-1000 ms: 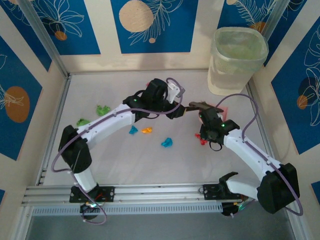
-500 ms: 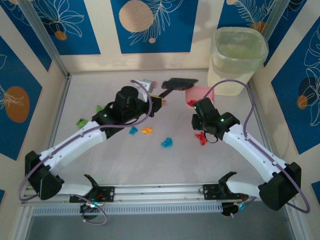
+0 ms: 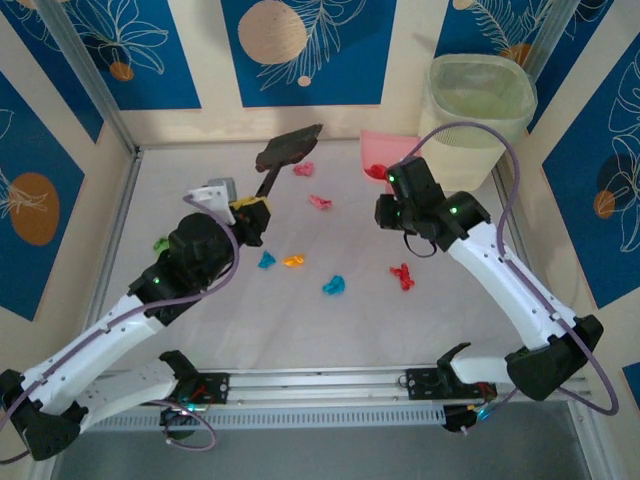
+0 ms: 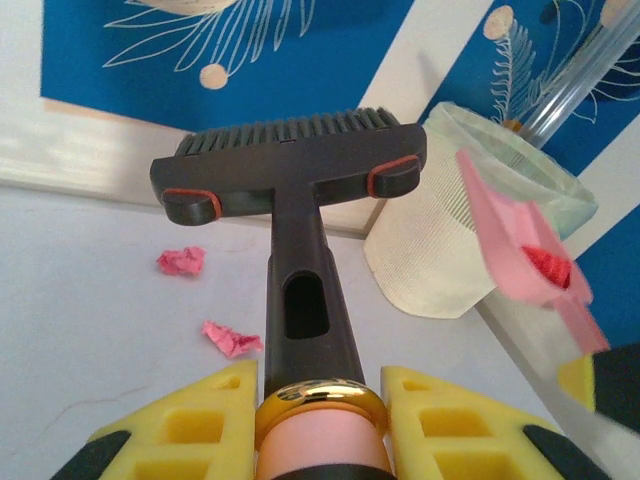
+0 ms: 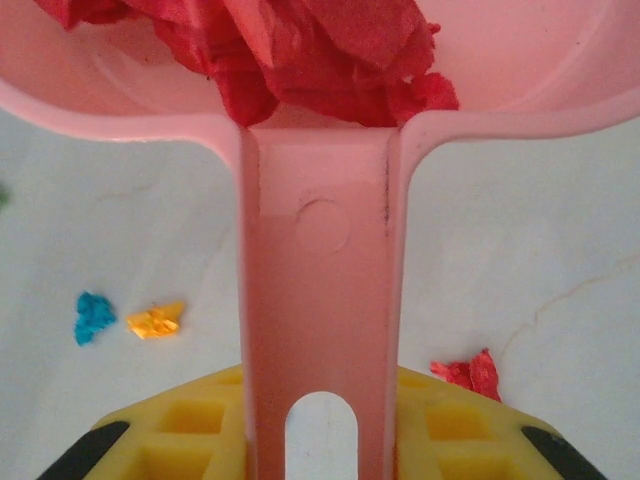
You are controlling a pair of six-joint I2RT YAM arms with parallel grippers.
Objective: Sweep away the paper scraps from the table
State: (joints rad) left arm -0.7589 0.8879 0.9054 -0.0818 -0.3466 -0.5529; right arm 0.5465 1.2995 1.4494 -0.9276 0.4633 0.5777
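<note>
Left end effector is clamped shut on the brush handle, with the bristle head held off the tabletop and pointing toward the far wall. Right end effector is closed on the dustpan handle. The pink dustpan is tilted just beside the bin, with crumpled red scraps lying in it. Other scraps lie loose on the tabletop. Two pink ones are near the brush head. A cyan one and an orange one lie side by side at the middle, with a blue one just right of them. A red one lies by the right arm, and a green one by the left arm.
</note>
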